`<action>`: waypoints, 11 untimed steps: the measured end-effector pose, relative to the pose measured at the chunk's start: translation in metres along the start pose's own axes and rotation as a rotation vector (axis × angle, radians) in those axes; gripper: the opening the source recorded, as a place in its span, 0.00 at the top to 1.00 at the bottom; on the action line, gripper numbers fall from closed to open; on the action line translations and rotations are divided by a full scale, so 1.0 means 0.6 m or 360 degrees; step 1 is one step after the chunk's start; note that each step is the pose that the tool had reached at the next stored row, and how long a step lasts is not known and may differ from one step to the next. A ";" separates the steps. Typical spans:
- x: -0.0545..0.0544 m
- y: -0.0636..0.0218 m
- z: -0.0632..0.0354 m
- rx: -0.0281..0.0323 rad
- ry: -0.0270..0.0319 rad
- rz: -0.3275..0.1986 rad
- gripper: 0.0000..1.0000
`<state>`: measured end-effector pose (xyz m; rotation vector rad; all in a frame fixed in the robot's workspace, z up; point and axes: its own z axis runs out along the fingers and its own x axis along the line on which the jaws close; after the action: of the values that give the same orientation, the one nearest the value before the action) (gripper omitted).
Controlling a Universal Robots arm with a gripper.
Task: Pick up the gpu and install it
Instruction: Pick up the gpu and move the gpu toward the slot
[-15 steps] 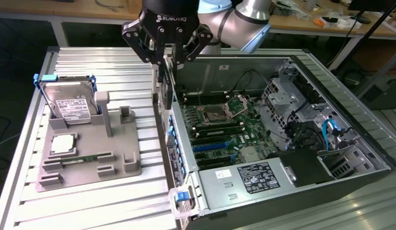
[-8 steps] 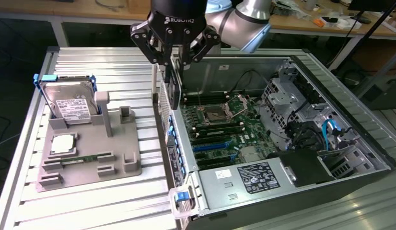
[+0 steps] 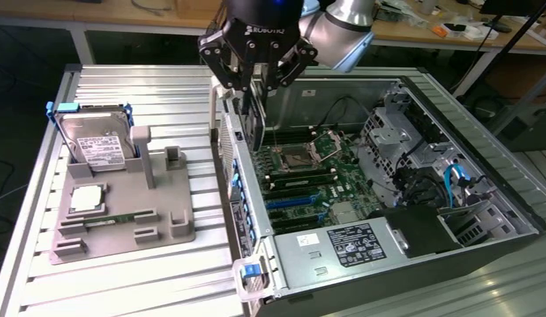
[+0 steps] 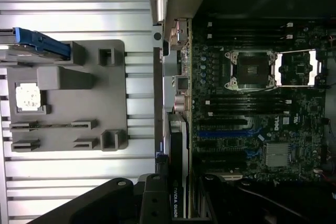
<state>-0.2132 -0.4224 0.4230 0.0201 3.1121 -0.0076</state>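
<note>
We log: claw [image 3: 252, 89] clenched on gpu [image 3: 249, 129] | card hanging edge-down | over computer case [image 3: 484, 148] rear edge, beside motherboard [image 3: 319, 179]

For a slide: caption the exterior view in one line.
Gripper holds the gpu upright over the open computer case, hard drive sits in the grey fixture.

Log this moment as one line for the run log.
gripper: shut on gpu | card position: on edge above open computer case | seated: no
</note>
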 end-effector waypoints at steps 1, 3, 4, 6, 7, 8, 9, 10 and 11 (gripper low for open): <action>-0.006 0.000 0.000 -0.00001 -0.00002 0.0000 0.73; -0.020 0.000 0.001 0.00000 0.00000 0.0000 0.73; -0.028 0.000 0.001 -0.00001 -0.00002 0.0000 0.73; -0.044 0.001 0.002 0.00000 -0.00001 0.0000 0.73; -0.053 0.001 0.003 -0.00001 -0.00001 0.0000 0.73; -0.060 0.001 0.003 -0.00001 -0.00002 0.0000 0.73; -0.072 0.001 0.003 0.00001 0.00000 0.0000 0.73; -0.079 0.001 0.004 -0.00001 -0.00002 0.0000 0.73; -0.087 0.001 0.004 0.00000 -0.00002 0.0000 0.73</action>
<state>-0.1610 -0.4225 0.4220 0.0199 3.1120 -0.0075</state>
